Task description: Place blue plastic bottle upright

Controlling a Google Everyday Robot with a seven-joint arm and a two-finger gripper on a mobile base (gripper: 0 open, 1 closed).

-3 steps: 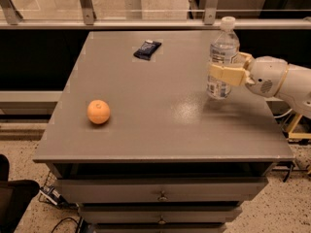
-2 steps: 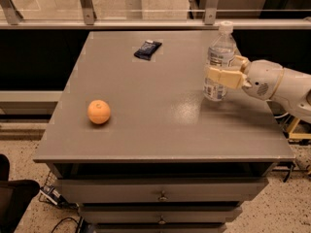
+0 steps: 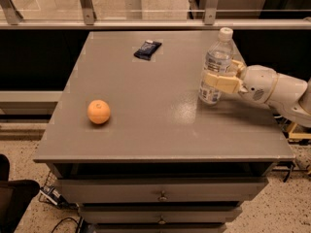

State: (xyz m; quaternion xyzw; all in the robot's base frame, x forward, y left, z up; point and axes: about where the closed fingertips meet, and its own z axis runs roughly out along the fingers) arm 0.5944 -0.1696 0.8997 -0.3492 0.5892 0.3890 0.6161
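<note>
The blue plastic bottle (image 3: 215, 64) is clear with a white cap and stands upright, leaning slightly right, on the right part of the grey table (image 3: 160, 125). My gripper (image 3: 218, 80) comes in from the right on a white arm and is shut on the bottle's middle, with one cream finger (image 3: 217, 81) across its front. The bottle's base is at the table surface; I cannot tell whether it touches.
An orange (image 3: 98, 111) lies at the table's left. A small dark blue snack packet (image 3: 147, 49) lies near the far edge. A railing runs behind the table. Drawers are below the front edge. The table's right edge is close under my arm.
The gripper and the bottle have shifted slightly left over the table, with the bottle staying upright in the grip.
</note>
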